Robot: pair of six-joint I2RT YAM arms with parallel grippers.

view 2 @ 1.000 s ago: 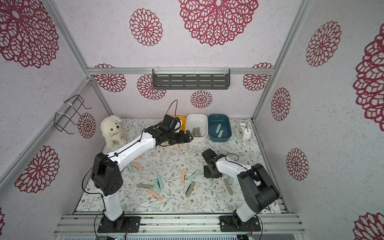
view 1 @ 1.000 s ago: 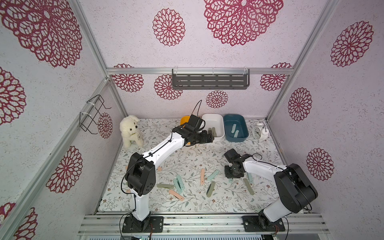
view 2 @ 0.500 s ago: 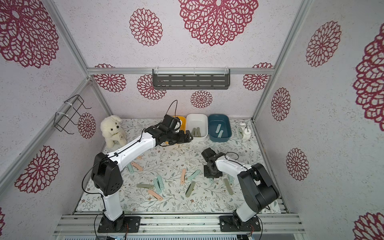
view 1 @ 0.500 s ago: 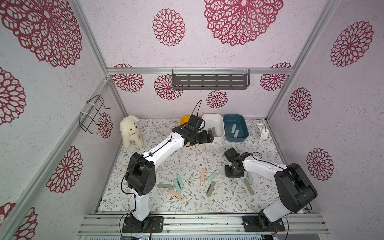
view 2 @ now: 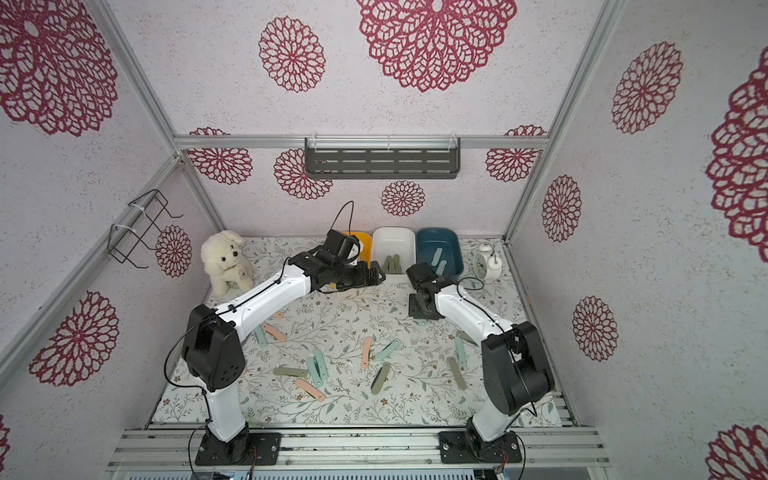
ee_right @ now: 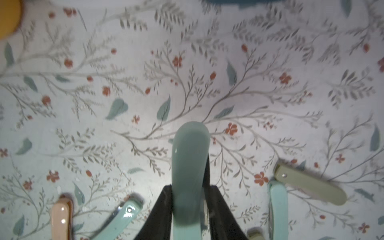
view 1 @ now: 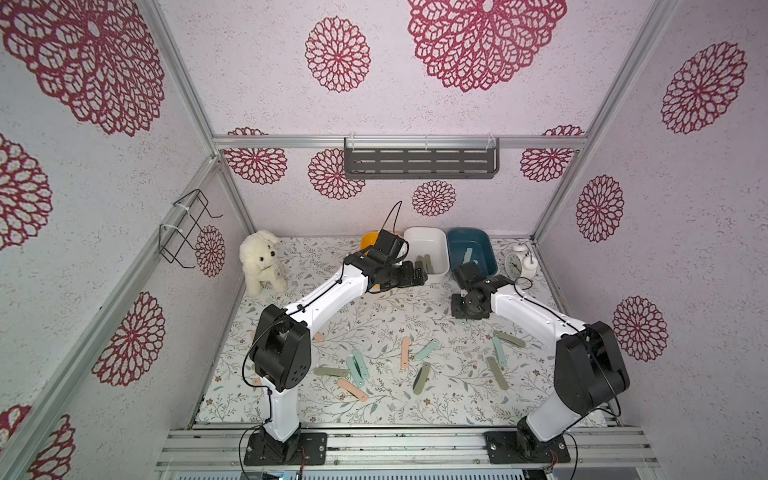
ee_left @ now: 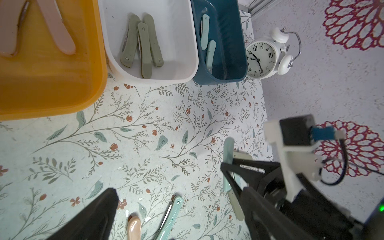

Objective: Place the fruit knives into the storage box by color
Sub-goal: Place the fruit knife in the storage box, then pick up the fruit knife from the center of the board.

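My right gripper (ee_right: 190, 209) is shut on a pale mint-teal fruit knife (ee_right: 190, 158), which sticks out past the fingertips above the floral mat. In both top views it (view 1: 467, 312) hangs just in front of the dark teal storage box (view 1: 469, 235). My left gripper (view 1: 417, 275) stands open and empty before the white box (view 1: 428, 233) and yellow box (view 1: 367, 241). The white box (ee_left: 166, 78) holds three olive knives (ee_left: 144, 47). Two mint ones (ee_left: 209, 54) lie in the teal box (ee_left: 239, 41), and peach ones (ee_left: 60, 35) in the yellow box (ee_left: 62, 93). Several knives (view 1: 404, 351) lie loose on the mat.
A white plush dog (view 1: 259, 262) sits at the back left, and a white alarm clock (view 1: 517, 262) at the back right beside the teal box. A grey slotted shelf (view 1: 419, 163) hangs on the back wall, a wire rack (view 1: 185, 228) on the left wall.
The right arm has carried the mint knife away from the front of the mat toward the tubs at the back. The left arm has stayed where it was.
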